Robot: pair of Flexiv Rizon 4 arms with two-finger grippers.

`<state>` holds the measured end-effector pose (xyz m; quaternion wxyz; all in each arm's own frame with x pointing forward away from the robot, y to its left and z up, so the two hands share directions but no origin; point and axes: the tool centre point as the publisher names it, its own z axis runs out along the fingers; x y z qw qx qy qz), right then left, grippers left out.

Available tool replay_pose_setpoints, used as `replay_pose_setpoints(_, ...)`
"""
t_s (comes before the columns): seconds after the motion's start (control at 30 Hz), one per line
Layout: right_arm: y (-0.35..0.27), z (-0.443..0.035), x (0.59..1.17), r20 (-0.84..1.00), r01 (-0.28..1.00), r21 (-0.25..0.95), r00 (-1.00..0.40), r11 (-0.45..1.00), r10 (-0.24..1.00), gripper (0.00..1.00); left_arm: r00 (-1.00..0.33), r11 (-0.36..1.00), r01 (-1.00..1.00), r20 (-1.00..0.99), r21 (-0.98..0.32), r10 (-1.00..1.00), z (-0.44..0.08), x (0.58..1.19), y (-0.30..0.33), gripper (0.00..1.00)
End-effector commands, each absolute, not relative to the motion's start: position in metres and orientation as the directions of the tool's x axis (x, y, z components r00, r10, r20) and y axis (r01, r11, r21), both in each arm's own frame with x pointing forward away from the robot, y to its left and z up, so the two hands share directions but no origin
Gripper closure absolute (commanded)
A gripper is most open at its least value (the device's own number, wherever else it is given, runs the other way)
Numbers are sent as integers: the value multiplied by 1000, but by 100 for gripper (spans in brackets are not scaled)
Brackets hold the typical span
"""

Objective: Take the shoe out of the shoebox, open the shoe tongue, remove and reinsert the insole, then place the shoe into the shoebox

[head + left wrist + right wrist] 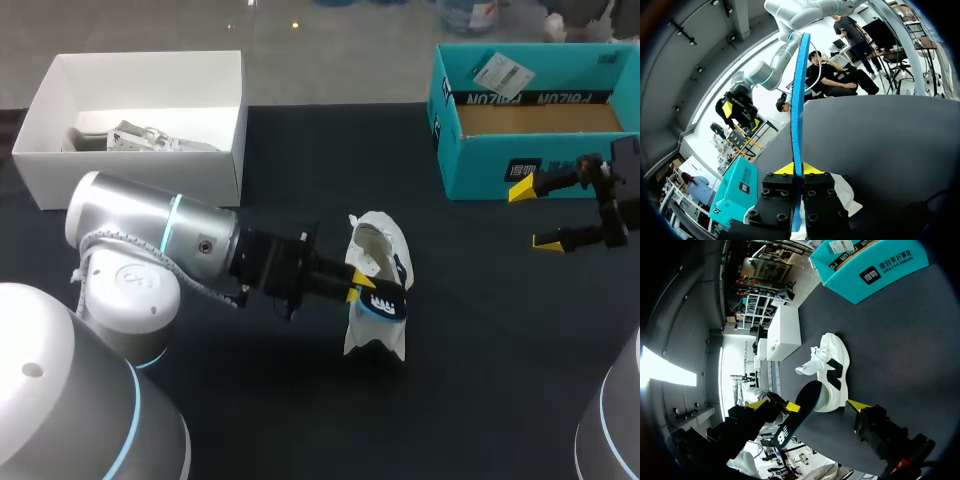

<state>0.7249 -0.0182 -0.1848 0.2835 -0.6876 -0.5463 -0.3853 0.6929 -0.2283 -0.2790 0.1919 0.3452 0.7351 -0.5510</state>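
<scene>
- Dark table (470, 340): white box (130, 165) at far left, teal shoebox (480, 170) at far right.
- White shoe (385, 240): on the table near the middle, outside both boxes.
- Insole (385, 303): out of the shoe, at its near right side.
- Left gripper (361, 287): fingers pinching the insole's edge.
- Right gripper (534, 215): fingers spread wide, holding nothing, just in front of the shoebox, well apart from the shoe.

The head view looks down from above and behind onto the dark matte bench (480, 350). The left wrist view sights along its fingers (785, 169), very near the blue foam insole (799, 100). The right wrist view, farther back, shares the white-and-black sneaker (832, 367) and teal cardboard shoebox (870, 270) with the head view.
</scene>
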Motion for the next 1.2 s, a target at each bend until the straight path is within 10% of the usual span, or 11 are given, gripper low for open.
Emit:
replay_pose_setpoints(0.03, -18, -185, 724, 838, 969, 31, 108, -245, 535, 0, -689, 150, 717, -661, -681, 297, -280, 689, -232, 100)
replay_pose_setpoints(1.2, -18, -185, 724, 838, 969, 31, 108, -245, 535, 0, -744, 32, 657, -640, -753, 193, -273, 667, -239, 100)
